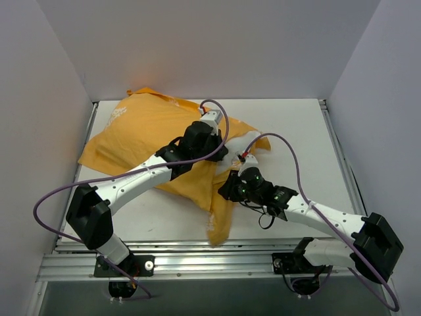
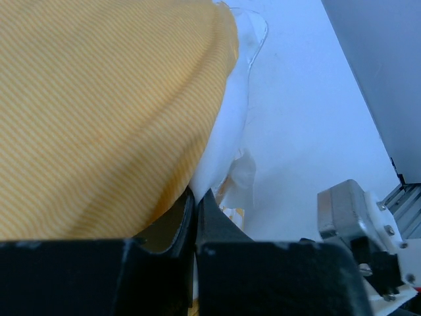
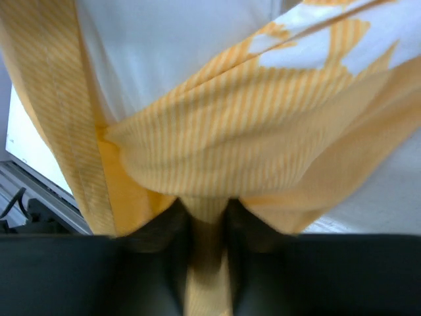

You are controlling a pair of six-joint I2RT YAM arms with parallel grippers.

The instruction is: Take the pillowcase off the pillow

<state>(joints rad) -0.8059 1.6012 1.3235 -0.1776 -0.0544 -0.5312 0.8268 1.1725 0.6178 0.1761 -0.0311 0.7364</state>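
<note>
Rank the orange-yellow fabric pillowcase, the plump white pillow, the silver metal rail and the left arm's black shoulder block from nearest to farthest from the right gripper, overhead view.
From the right gripper:
1. orange-yellow fabric pillowcase, pinched in its jaws.
2. plump white pillow, just beyond the pinch.
3. silver metal rail, along the near edge.
4. left arm's black shoulder block, far left.

The large orange-yellow cloth pillowcase (image 1: 138, 138) is matt woven fabric, finely ribbed with pale stripes, soft and creased. The plump white cloth pillow (image 2: 220, 151) looks smoother and is also matt. The flat white table (image 1: 296, 125) is smooth with a faint sheen. The fingers (image 2: 276, 276) of the left gripper (image 2: 196, 201) are black matt plastic. The silver slotted rail (image 1: 210, 263) is bare brushed metal.
</note>
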